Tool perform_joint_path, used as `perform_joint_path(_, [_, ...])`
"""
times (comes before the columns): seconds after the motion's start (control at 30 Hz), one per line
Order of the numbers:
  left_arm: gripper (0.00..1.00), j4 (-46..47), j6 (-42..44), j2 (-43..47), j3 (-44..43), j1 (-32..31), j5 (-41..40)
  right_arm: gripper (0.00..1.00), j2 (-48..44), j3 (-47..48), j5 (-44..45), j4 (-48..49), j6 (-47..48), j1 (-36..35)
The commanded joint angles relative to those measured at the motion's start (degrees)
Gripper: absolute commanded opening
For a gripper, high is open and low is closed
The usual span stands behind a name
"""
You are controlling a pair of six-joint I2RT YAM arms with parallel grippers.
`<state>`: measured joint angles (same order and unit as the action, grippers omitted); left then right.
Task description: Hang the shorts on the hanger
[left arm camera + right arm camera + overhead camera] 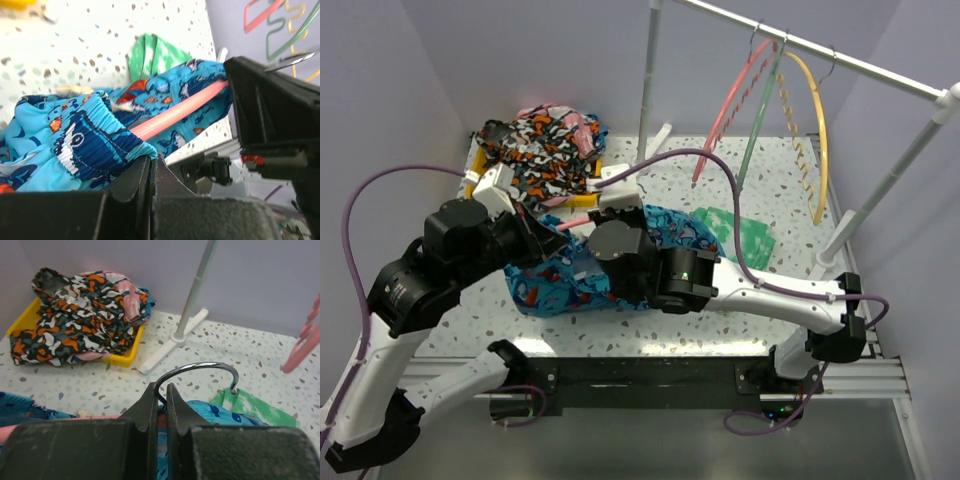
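The turquoise shorts [555, 285] are held up off the table between my two arms, with a salmon-pink hanger [175, 114] threaded inside them. My left gripper [152, 161] is shut on the edge of the shorts [85, 135] near the gathered waistband. My right gripper [166, 390] is shut on the base of the hanger's metal hook [200, 368], which arcs up and to the right above the shorts [220, 415]. In the top view the left gripper [550, 240] and the right gripper [603, 228] are close together over the shorts; most of the hanger is hidden there.
A yellow bin [575, 200] at the back left holds the orange-black-white garment [540, 145]. A green cloth [745, 235] lies to the right of the shorts. A rack rail [840, 60] at the back right carries a pink hanger [730, 100], a green hanger [760, 110] and a yellow hanger [817, 130].
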<state>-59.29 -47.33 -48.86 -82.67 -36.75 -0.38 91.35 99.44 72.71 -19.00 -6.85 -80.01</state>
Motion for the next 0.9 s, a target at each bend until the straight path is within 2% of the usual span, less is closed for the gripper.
perform_joint_path(0.0, [0.00,4.4,2.4,-3.3,-10.7,0.2,-7.3,0.00,3.1,9.6,-7.6,14.3,11.6,-0.5])
perform_joint_path(0.1, [0.00,2.0,5.5,-5.3,-16.4,0.0,-11.6,0.00,5.1,12.0,-9.1,14.2,12.7,0.3])
perform_joint_path(0.17, [0.00,0.7,8.4,-5.8,-17.2,0.1,-13.1,0.00,6.3,13.8,-12.3,6.4,5.0,3.7])
perform_joint_path(0.23, [0.00,-0.2,10.1,-6.0,-15.7,0.1,-13.2,0.00,6.1,13.3,-17.9,3.4,-1.0,7.5])
perform_joint_path(0.33, [0.00,-0.1,13.1,-6.1,-11.6,0.1,-14.1,0.00,3.6,8.4,-23.9,7.2,-1.2,8.8])
perform_joint_path(0.43, [0.01,-0.5,16.6,-6.9,-11.5,0.1,-17.4,0.00,3.1,7.5,-24.2,6.8,-0.4,8.8])
perform_joint_path(0.47, [0.09,-0.2,17.4,-7.0,-11.6,0.1,-18.3,0.00,2.8,6.9,-23.9,6.2,0.1,8.8])
perform_joint_path(0.53, [0.17,0.7,20.4,-7.0,-11.0,0.1,-17.6,0.00,1.4,4.5,-23.9,6.3,1.2,8.9])
perform_joint_path(0.57, [0.28,1.1,21.4,-6.8,-10.5,0.1,-16.8,0.00,0.9,3.6,-24.2,6.6,1.4,9.1])
perform_joint_path(0.63, [0.42,3.1,24.0,-6.2,-8.6,0.1,-15.4,0.00,0.1,2.4,-26.6,5.4,-0.1,10.6])
perform_joint_path(0.67, [0.57,3.9,24.9,-5.5,-7.2,0.1,-13.7,0.00,-0.5,2.1,-29.3,4.3,-0.7,11.3])
perform_joint_path(0.73, [0.67,6.4,28.1,-4.5,-6.1,0.1,-11.6,0.00,-0.9,1.1,-31.7,4.2,-1.8,13.0])
perform_joint_path(0.77, [0.77,6.7,29.0,-4.2,-5.7,0.1,-9.8,0.00,-0.9,1.0,-34.6,3.5,-1.9,13.7])
perform_joint_path(0.87, [0.85,6.4,32.6,-3.7,-5.8,0.1,-8.8,0.00,0.3,3.2,-37.6,1.0,-1.6,15.7])
